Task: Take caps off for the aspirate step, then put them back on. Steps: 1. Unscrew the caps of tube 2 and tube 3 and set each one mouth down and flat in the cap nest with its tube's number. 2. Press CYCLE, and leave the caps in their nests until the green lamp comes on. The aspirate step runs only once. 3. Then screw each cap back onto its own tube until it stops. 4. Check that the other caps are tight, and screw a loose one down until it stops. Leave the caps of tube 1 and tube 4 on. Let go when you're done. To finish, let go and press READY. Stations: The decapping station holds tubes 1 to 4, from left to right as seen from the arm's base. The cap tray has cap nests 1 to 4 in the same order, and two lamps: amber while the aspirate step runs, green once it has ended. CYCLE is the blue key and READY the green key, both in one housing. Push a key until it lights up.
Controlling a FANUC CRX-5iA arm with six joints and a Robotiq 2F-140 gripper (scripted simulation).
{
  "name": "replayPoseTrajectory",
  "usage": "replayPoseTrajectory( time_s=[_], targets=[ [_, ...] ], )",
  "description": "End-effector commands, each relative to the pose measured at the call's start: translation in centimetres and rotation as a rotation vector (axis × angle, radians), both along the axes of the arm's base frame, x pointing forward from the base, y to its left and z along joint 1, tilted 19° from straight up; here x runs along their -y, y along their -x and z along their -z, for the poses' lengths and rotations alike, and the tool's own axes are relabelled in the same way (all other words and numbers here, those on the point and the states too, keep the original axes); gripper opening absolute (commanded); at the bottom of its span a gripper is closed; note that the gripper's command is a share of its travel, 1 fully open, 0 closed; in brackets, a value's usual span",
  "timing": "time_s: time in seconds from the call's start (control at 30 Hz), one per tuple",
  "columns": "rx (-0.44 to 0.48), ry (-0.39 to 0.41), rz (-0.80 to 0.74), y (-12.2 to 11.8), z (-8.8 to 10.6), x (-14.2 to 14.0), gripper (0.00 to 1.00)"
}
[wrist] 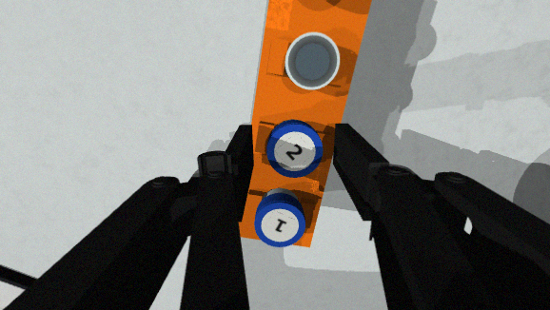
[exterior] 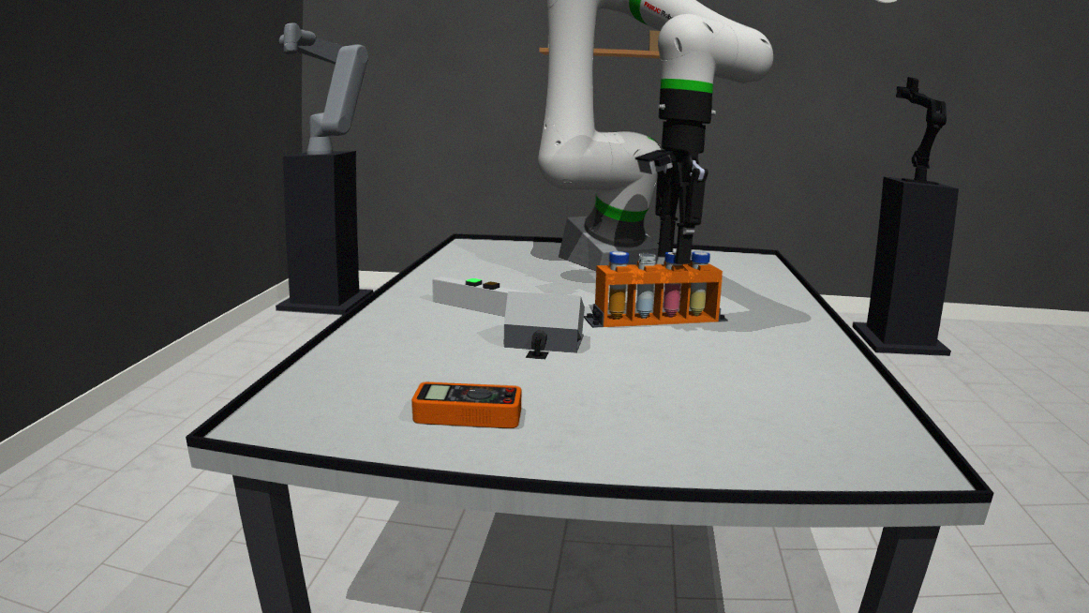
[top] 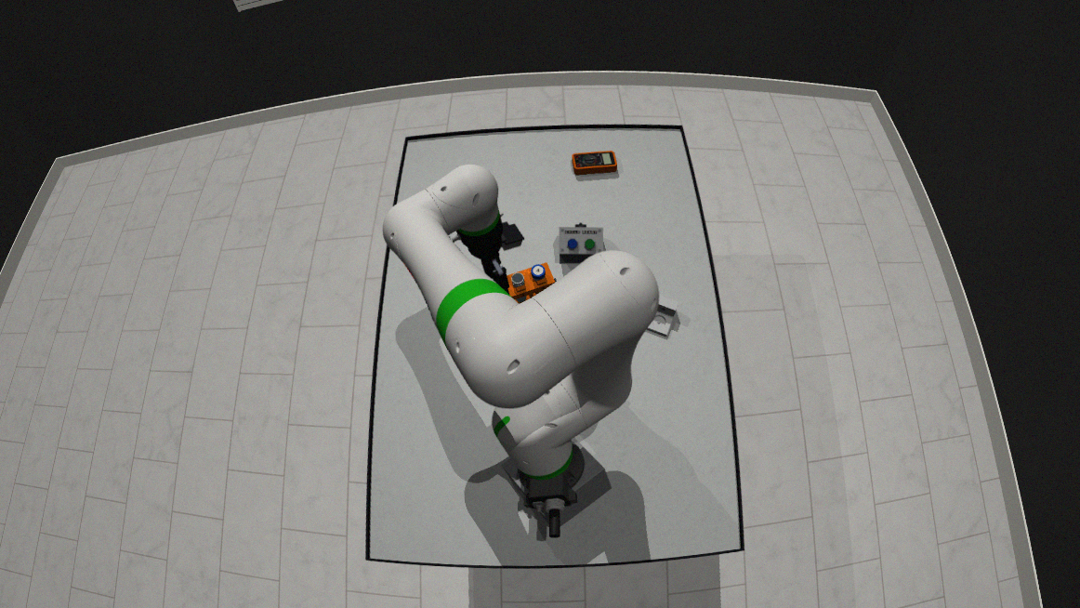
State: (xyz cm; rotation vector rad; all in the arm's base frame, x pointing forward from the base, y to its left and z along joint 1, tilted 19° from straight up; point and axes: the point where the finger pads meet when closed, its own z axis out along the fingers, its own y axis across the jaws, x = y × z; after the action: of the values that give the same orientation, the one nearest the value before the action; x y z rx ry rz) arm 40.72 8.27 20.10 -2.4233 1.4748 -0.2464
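The orange decapping rack (wrist: 304, 105) (exterior: 659, 292) (top: 546, 282) stands mid-table. In the wrist view my gripper (wrist: 293, 145) (exterior: 677, 255) straddles the blue cap 2 (wrist: 294, 148), which sits on its tube. The fingers stand apart from the cap with a gap on each side, so the gripper is open. Cap 1 (wrist: 279, 224) sits on its tube beside it. Tube 3 (wrist: 312, 60) (exterior: 646, 260) (top: 518, 281) is uncapped, its mouth open. Cap 4 (top: 537, 270) (exterior: 619, 259) is on its tube. On the cap tray (exterior: 456, 292) the green lamp (exterior: 473, 281) is lit.
The grey key housing (top: 580, 230) (exterior: 542, 320) with the blue key (top: 572, 244) and the green key (top: 589, 244) stands next to the rack. An orange multimeter (top: 594, 161) (exterior: 466, 403) lies near the far table edge. My arm hides most of the cap tray (top: 668, 315) in the top view.
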Motion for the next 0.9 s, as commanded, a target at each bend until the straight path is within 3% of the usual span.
replayPoseTrajectory(
  time_s=[0.0,0.27,0.3,0.77,0.87],
  targets=[
    [0.023,0.037,-0.241,-0.05,-0.08,0.03,0.41],
    [0.023,0.037,-0.241,-0.04,-0.08,0.03,0.41],
    [0.023,0.037,-0.241,-0.04,-0.08,0.03,0.30],
    [0.024,0.037,-0.241,-0.05,-0.08,0.03,0.30],
    [-0.003,-0.006,-0.099,-0.04,-0.09,0.03,0.30]
  ],
)
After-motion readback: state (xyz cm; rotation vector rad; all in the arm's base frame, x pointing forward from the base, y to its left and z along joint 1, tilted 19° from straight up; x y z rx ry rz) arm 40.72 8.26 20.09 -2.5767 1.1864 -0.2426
